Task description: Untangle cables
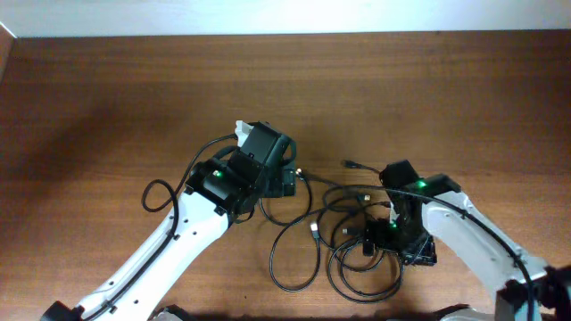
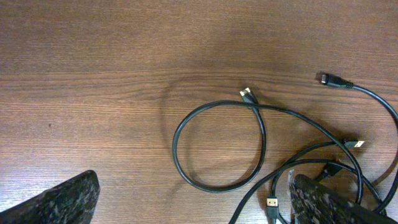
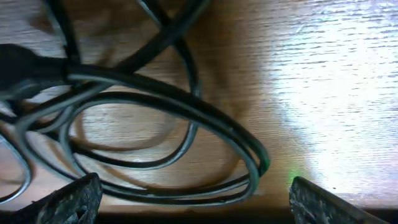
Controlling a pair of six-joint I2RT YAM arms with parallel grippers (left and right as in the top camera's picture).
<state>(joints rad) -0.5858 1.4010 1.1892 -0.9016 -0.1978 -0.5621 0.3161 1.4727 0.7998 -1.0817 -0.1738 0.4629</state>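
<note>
A brown wooden table shows bare wood across its whole far half and its left side, giving wide room for a gripper to pass. At the front middle, a tangle of thin black cables with small plug ends sprawls in overlapping loops. The white left arm slants in from the front left and the white right arm from the front right, crowding that edge. The left gripper, jaws wide, faces 1 loose loop with bare wood inside it. The right gripper, jaws wide, sits low over stacked loops.
</note>
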